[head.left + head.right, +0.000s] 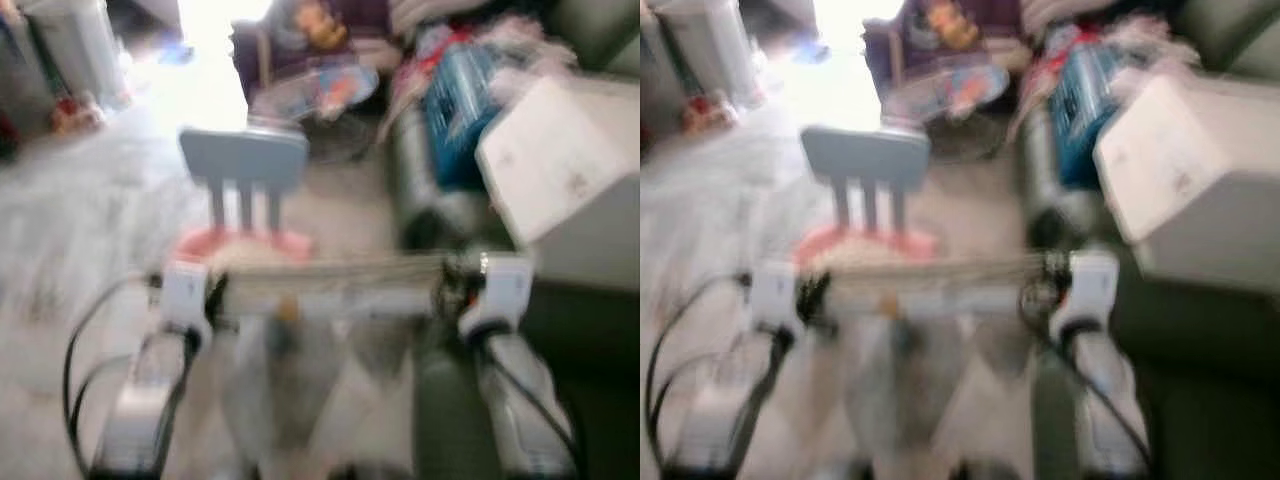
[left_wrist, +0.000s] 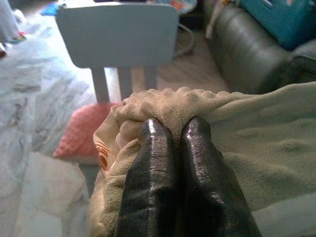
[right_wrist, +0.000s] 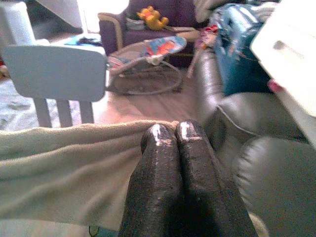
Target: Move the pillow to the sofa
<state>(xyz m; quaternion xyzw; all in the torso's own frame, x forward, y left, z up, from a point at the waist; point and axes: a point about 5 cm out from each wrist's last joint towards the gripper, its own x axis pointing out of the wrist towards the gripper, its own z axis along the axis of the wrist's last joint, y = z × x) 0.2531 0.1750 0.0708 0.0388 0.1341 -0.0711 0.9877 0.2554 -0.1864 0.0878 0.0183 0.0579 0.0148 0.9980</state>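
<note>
A flat beige pillow (image 1: 330, 285) hangs stretched between my two grippers in front of me, blurred in the eye views. My left gripper (image 2: 173, 128) is shut on its bunched left corner. My right gripper (image 3: 173, 133) is shut on its right edge (image 3: 74, 163). The grey leather sofa (image 3: 256, 148) lies to my right, its arm (image 1: 420, 170) ahead of the right gripper. On the sofa rest a white box (image 1: 560, 160) and a blue bag (image 1: 455, 100).
A small light-blue chair (image 1: 245, 165) with a pink cushion (image 2: 81, 136) stands just beyond the pillow. Farther back are a baby bouncer (image 3: 148, 54) and a purple armchair (image 3: 148, 29) holding a yellow toy. Pale marble floor spreads to the left.
</note>
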